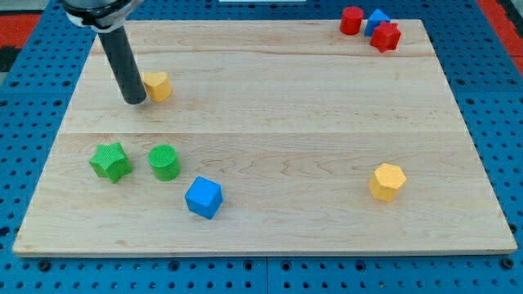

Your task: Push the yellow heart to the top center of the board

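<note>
The yellow heart (pixel 157 85) lies on the wooden board (pixel 270 122) in the upper left part of the view. My tip (pixel 135 100) stands right against the heart's left side, touching or nearly touching it. The dark rod rises from the tip toward the view's top left.
A green star (pixel 110 161) and a green cylinder (pixel 164 162) sit at the left, a blue cube (pixel 203 197) below them. A yellow hexagon (pixel 386 181) is at the lower right. A red cylinder (pixel 351 20), a blue block (pixel 377 19) and a red star (pixel 385 36) cluster at the top right.
</note>
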`<state>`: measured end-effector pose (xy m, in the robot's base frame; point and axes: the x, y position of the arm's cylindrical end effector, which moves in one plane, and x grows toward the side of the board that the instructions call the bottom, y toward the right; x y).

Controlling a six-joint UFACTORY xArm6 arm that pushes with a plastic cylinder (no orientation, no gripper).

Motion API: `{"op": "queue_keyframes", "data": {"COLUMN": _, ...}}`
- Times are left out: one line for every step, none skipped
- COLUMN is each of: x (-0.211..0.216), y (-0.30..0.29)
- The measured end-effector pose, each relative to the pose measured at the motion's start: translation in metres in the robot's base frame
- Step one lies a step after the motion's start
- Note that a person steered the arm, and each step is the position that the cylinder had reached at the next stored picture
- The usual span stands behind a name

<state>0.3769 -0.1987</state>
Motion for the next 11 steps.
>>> {"op": "queue_keyframes", "data": {"x": 0.000, "y": -0.015}}
{"op": "queue_keyframes", "data": {"x": -0.003, "y": -0.017}}
{"op": "queue_keyframes", "data": {"x": -0.007, "y": -0.002}}
{"op": "queue_keyframes", "data": {"x": -0.008, "y": 0.017}}
{"op": "queue_keyframes", "data": {"x": -0.012, "y": 0.031}}
{"op": "queue_keyframes", "data": {"x": -0.018, "y": 0.032}}
{"op": "queue_keyframes", "data": {"x": -0.026, "y": 0.031}}
{"op": "queue_keyframes", "data": {"x": -0.037, "y": 0.031}}
{"op": "queue_keyframes", "data": {"x": -0.042, "y": 0.031}}
{"op": "queue_keyframes", "data": {"x": -0.042, "y": 0.031}}
{"op": "queue_keyframes", "data": {"x": -0.042, "y": 0.031}}
